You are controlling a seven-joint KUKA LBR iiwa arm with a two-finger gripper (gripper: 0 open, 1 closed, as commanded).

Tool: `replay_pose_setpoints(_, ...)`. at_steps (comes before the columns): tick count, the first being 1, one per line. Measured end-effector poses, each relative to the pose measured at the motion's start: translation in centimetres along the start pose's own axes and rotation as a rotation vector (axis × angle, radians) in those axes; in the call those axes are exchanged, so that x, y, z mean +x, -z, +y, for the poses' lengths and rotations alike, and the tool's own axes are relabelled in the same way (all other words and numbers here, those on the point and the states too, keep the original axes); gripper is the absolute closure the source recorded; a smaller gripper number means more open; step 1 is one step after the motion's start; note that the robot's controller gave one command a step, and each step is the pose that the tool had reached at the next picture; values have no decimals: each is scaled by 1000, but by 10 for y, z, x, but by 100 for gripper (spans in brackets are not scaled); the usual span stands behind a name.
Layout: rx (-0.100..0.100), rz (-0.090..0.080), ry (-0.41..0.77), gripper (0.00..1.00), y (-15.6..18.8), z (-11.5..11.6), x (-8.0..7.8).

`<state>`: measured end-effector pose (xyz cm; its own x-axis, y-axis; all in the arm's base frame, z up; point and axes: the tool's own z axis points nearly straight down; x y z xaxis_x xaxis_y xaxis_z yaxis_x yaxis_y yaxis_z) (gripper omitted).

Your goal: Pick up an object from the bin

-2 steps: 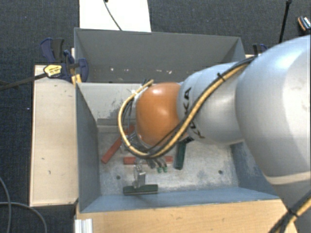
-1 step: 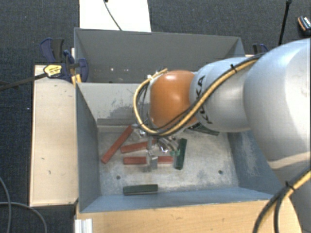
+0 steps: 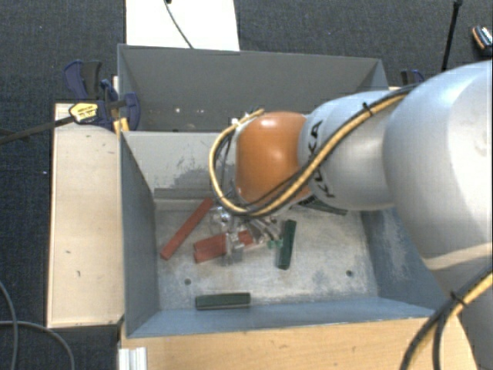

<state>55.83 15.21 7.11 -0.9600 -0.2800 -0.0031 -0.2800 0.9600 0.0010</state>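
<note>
Grey metal bin (image 3: pixel 140 237). On floor at left, long reddish-brown stick (image 3: pixel 185 228) lies slantwise. Just right of it, short reddish-brown block (image 3: pixel 208 248), right end meeting gripper (image 3: pixel 235 247). Gripper low at block's end; apart or clamped, cannot tell. Right of gripper, near: dark green bar (image 3: pixel 286 244). By front wall, well apart: dark green flat strip (image 3: pixel 223 301). Likely risks: grip on block's end, not middle, so block pivots and slips out on lift; stick or green bar nudged.

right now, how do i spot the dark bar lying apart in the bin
Look at the near wall of the grey bin, at the view's bottom. A dark green bar lies flat along it. The other green bar lies farther back, turned crosswise.
</note>
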Motion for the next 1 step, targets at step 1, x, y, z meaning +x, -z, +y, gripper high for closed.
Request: replay_pose_setpoints(1,1,-8,-11,100,139,8,-7)
